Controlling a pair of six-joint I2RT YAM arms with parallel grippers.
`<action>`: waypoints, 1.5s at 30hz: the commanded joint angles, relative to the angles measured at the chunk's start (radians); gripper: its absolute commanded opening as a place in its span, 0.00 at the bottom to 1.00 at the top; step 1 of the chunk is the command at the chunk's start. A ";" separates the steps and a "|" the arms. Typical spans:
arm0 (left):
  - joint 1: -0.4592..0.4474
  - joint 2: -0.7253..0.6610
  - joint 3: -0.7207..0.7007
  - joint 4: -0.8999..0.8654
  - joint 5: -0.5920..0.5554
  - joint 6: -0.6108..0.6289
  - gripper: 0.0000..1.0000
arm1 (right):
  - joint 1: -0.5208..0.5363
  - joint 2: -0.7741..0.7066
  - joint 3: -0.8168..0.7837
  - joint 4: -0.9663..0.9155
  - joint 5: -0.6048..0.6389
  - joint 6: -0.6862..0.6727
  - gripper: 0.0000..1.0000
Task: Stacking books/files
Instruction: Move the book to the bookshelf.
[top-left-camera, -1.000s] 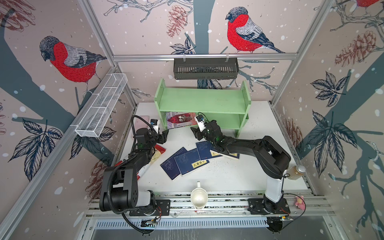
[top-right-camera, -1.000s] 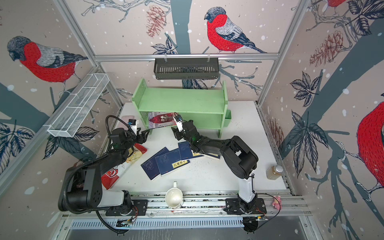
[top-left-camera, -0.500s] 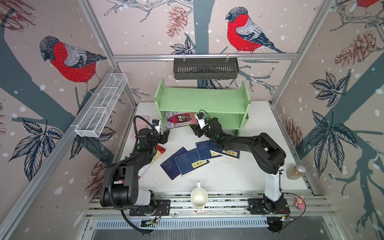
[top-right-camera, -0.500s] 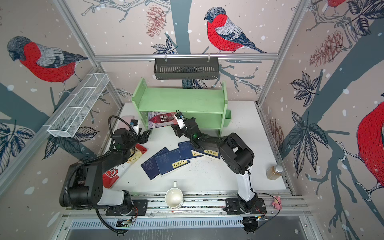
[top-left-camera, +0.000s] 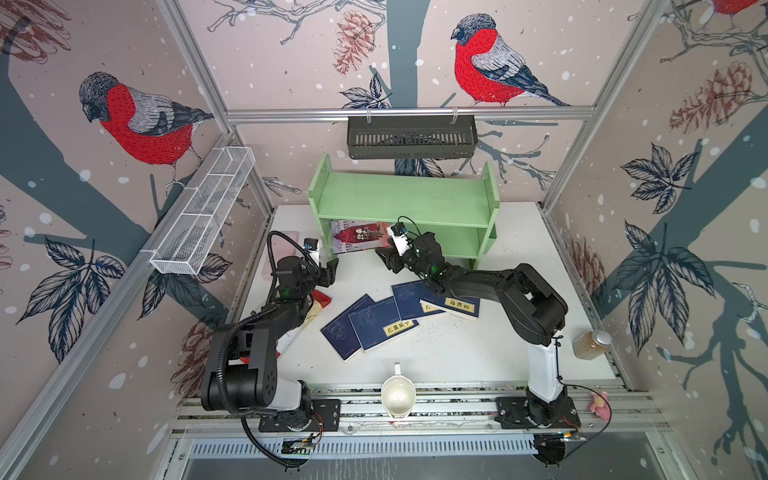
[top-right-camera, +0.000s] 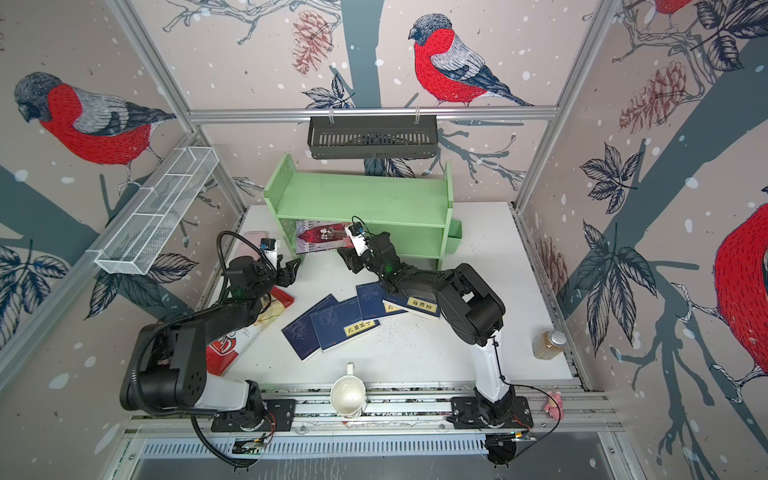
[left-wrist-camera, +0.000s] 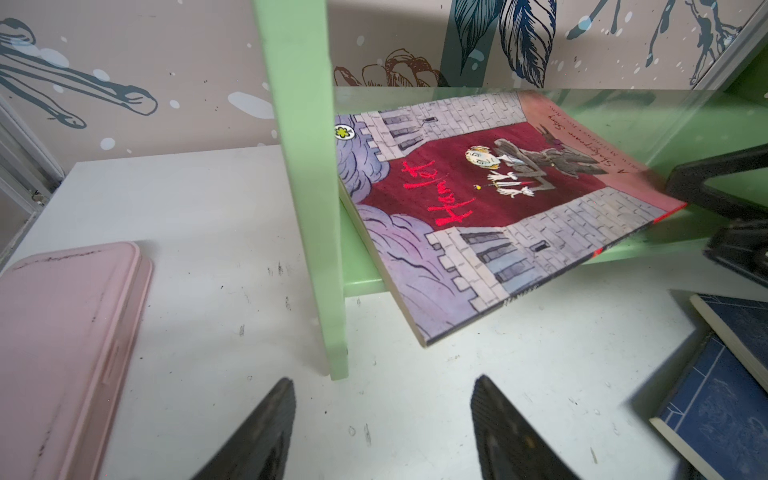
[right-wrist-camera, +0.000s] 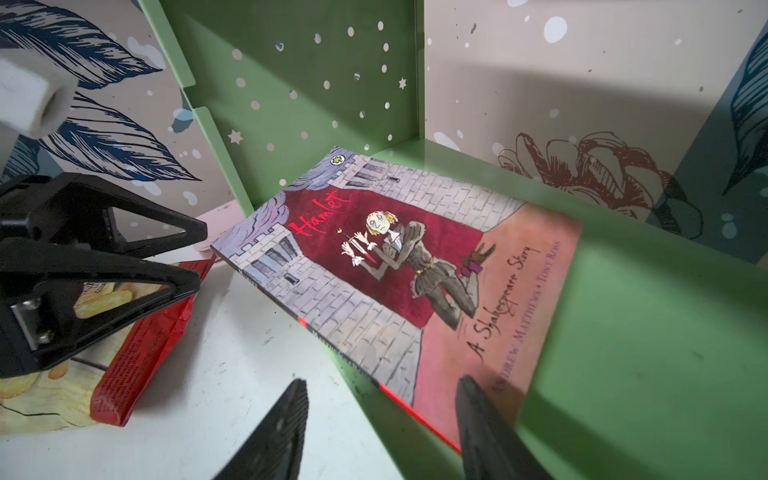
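Observation:
A pink-and-red illustrated book (top-left-camera: 357, 239) (right-wrist-camera: 374, 266) lies flat on the lower board of the green shelf (top-left-camera: 403, 203), one corner hanging over the front edge. My right gripper (right-wrist-camera: 382, 386) (top-left-camera: 386, 259) is open at that book's near corner, with one finger above the cover and the other over the table. My left gripper (left-wrist-camera: 384, 386) (top-left-camera: 332, 270) is open and empty over bare table in front of the shelf's side panel (left-wrist-camera: 307, 187). Several navy books (top-left-camera: 382, 324) (top-right-camera: 411, 305) lie fanned and overlapping mid-table.
A plain pink case (left-wrist-camera: 62, 332) lies beside the shelf. A red crisp bag (top-right-camera: 249, 328) sits under my left arm. A white jug (top-left-camera: 398, 392) stands at the front edge, a jar (top-left-camera: 592, 344) at the right. A wire basket (top-left-camera: 203, 212) and a black basket (top-left-camera: 411, 137) hang on the walls.
My right gripper has edged toward the shelf at the book's corner and narrowed slightly. My left gripper has crept a little toward the shelf. The navy books have not moved.

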 joint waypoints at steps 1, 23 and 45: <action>0.001 0.005 0.005 0.076 -0.025 0.007 0.68 | 0.005 -0.010 0.005 -0.019 -0.023 0.026 0.58; -0.014 0.008 0.035 0.052 -0.022 -0.001 0.68 | 0.010 -0.127 -0.109 0.046 0.108 0.022 0.67; -0.018 -0.033 0.023 0.030 -0.024 -0.008 0.68 | -0.013 -0.037 -0.025 -0.002 -0.007 0.104 0.67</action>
